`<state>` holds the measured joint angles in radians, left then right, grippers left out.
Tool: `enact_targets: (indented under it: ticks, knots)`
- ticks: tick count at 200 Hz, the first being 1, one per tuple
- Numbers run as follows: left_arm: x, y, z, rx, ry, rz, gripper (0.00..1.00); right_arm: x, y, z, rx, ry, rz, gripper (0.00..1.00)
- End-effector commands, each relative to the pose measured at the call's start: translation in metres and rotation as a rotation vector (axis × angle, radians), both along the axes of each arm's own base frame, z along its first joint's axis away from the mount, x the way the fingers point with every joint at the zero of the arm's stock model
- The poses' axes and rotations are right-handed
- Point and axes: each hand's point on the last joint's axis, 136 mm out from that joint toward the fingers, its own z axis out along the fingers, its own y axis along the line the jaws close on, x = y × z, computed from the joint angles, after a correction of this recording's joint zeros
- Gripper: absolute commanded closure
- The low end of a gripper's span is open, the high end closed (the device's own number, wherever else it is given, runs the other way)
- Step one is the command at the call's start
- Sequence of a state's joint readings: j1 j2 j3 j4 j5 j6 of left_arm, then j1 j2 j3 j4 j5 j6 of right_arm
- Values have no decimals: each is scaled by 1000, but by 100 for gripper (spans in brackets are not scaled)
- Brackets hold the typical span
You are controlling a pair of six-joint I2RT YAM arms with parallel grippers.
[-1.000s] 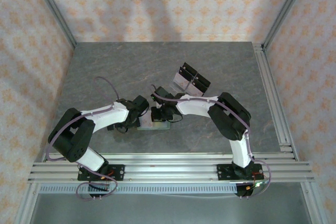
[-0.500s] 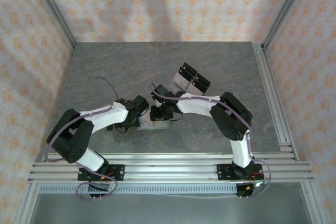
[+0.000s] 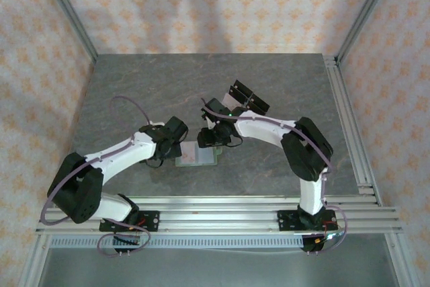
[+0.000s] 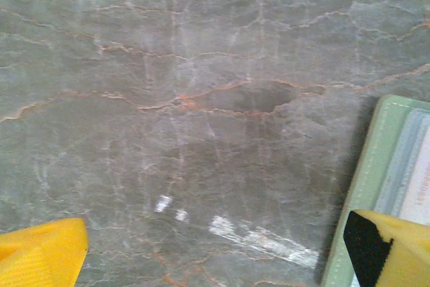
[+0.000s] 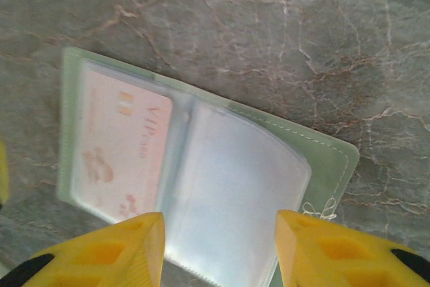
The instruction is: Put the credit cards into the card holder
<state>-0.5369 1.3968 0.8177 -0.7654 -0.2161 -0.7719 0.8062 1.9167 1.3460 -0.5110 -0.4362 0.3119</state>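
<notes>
The holder (image 5: 330,151) lies opened flat on the grey veined surface (image 3: 134,99), near the front edge and between the two arms. Its sage-green cover faces down and its clear plastic sleeves face up. In the right wrist view, a pale pink card (image 5: 121,149) sits inside the left sleeve. The letters "VIP" can be read on it beside a small gold chip mark. A faint reddish figure and some smaller print lower down are too blurred to make out. The right sleeve looks clear and glossy, with white stitching running along the green border and a small white thread knot at the lower corner. The right gripper (image 5: 218,253) hangs just above the holder. Its yellow fingers (image 5: 114,250) are spread over the near edge of the sleeves, with nothing pinched between them. The left gripper (image 4: 215,253) is spread wide over bare surface at the holder's left side. One yellow fingertip (image 4: 40,252) is well out over the stone, and the other overlaps the holder's green rim (image 4: 376,159). Whether it touches the rim cannot be told. A strip of pink card edge with unreadable reddish print shows there under the sleeve. In the top view, the holder (image 3: 201,160) lies just in front of both wrists. A clear rack (image 3: 243,102) with black pieces stands tilted farther back behind the right gripper, apart from the holder.
</notes>
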Motion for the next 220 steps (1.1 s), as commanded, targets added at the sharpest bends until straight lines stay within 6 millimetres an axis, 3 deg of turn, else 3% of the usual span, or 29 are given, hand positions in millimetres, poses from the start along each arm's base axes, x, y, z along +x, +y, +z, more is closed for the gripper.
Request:
enact_targets:
  ticks: [1, 112, 220]
  knots:
    - [7, -12, -4, -23, 2, -36, 0, 3, -2, 2, -43, -18, 29, 53]
    - [2, -13, -17, 17, 34, -51, 0, 3, 2, 10, -25, -32, 37, 53]
    - [3, -14, -21, 39, 43, -58, 0, 3, -1, -21, -95, -6, 59, 53]
